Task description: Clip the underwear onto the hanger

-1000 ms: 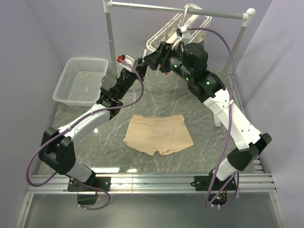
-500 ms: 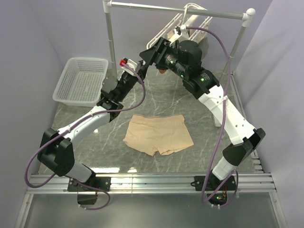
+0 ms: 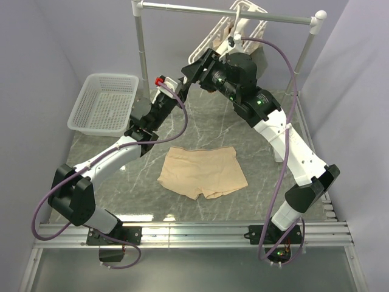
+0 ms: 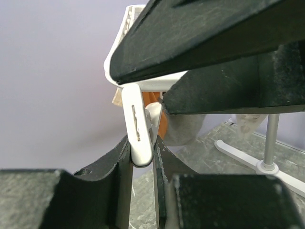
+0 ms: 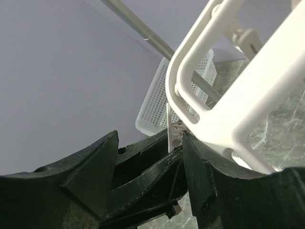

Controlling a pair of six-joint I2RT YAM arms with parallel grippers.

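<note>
Left fingers (image 4: 112,168) pinch a hanger clip (image 4: 138,130), barely seen from overhead.

The underwear (image 3: 202,173) lies on the table (image 3: 206,125) at the centre of the top view, in front of the hanger (image 3: 200,50), which hangs from the rail (image 3: 219,10) across the upper middle. The basket (image 3: 104,103) sits on the table at the upper left, left of the rail's post. At the hanger's lower left corner, well behind the underwear, the left gripper (image 4: 142,152) sits on a clip (image 4: 137,126) dangling under the frame, with the right gripper (image 5: 150,157) just beside it.
</note>
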